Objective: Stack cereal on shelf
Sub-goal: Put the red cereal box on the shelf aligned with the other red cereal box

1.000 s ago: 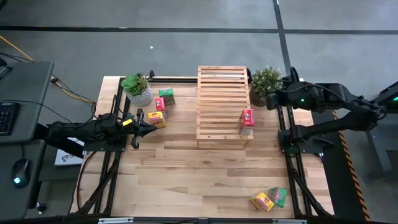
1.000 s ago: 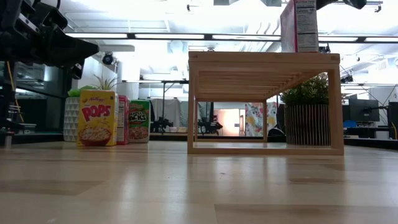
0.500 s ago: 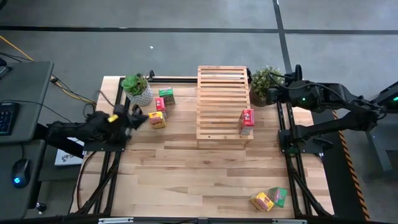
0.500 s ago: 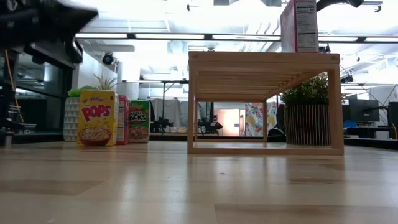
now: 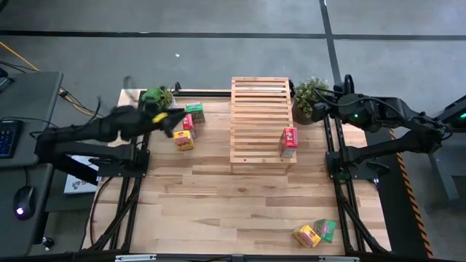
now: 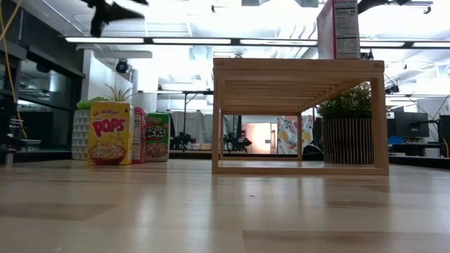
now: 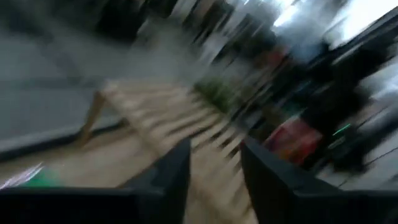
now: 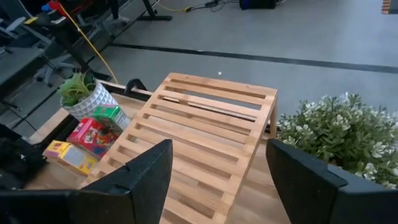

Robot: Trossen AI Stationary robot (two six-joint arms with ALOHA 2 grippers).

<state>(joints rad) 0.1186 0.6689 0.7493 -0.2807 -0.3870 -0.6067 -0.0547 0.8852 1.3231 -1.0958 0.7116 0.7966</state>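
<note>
The shelf is a light slatted wooden rack standing at the far middle of the table. One red cereal box stands upright on its right near corner, and shows in the low view as the red box. A green box, a red box and a yellow box stand on the table left of the shelf. My left gripper hangs open, high above these three. My right gripper is open above the right plant, right of the shelf.
A small plant in a white pot stands at the far left, just behind the three boxes. A yellow box and a green box lie near the table's near right corner. Dark arm frames run along both side edges.
My left gripper has risen fast and swung toward the far edge, from the table's left side to above the three boxes, and its fingers have opened. My right gripper has shifted slightly toward the far edge over the plant. No box has moved.
</note>
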